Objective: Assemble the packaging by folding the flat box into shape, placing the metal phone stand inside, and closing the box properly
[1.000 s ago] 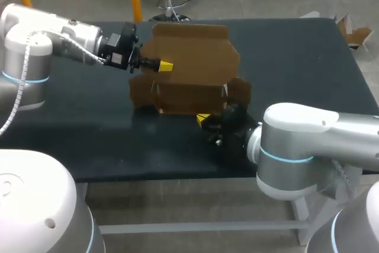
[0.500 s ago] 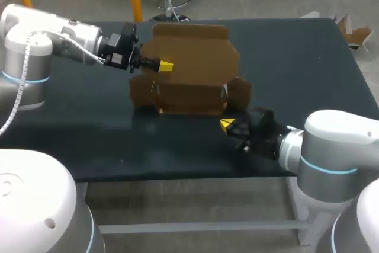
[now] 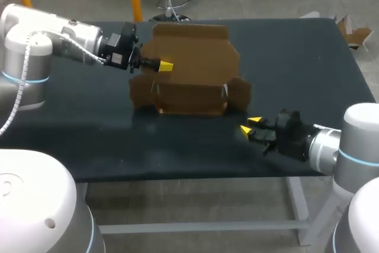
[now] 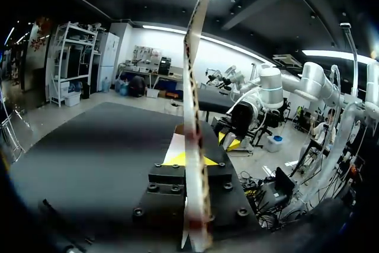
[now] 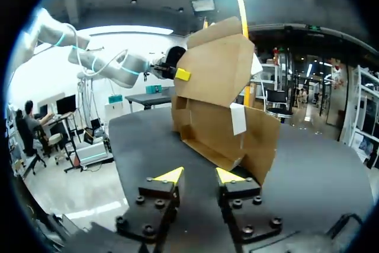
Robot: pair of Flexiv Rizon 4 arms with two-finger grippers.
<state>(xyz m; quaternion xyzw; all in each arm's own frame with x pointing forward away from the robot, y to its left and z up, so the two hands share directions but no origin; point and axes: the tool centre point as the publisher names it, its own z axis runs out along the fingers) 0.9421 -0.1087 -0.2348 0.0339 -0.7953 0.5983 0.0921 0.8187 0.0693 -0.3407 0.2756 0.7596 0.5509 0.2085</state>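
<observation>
- left gripper (image 3: 164, 66) pinched shut on the cardboard box (image 3: 189, 81); the tall back panel runs edge-on between its fingers
- right gripper (image 3: 251, 125) fingers spread, holding nothing; box just ahead of it, near but apart
- risk: only one pinch on thin card, so the panel may bend or slip out; an uneven push on a flap could slide the box along the table (image 3: 308, 57) or collapse it
- box brown, half-formed: low front wall up, side flaps splayed, lid panel standing, top open
</observation>
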